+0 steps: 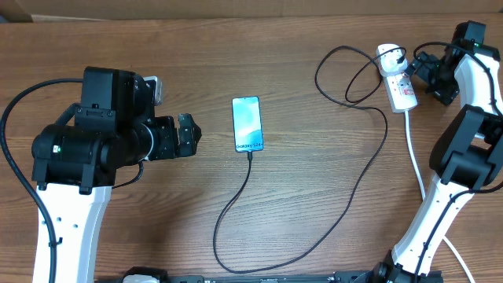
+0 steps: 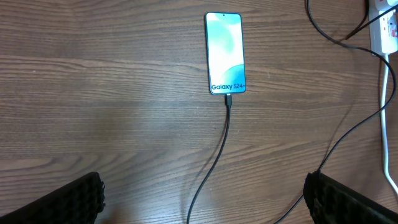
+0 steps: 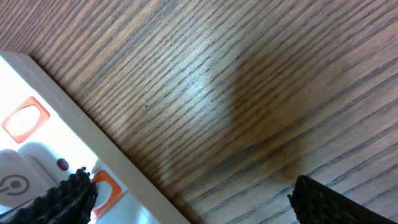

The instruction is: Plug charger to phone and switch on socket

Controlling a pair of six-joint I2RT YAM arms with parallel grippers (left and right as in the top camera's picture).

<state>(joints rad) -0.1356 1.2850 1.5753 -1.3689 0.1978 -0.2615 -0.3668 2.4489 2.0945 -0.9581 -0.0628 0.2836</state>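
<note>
Table [image 1: 204, 47]: brown wood-grain top, grain running left to right in the overhead view, filling every view. Finish is matte, with a soft pale sheen [image 3: 199, 74] seen from the right wrist (light diffuse, shadows soft-edged). Pale tan strip [image 1: 12, 9] past the far left corner, unidentifiable.

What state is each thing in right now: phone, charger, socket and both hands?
phone: lying flat, screen lit, charger tip in its port.
charger: tip in the phone, white plug in the socket.
socket: charger plugged in; switch position cannot be told.
left hand: open, empty.
right hand: open, empty, by the socket.
</note>
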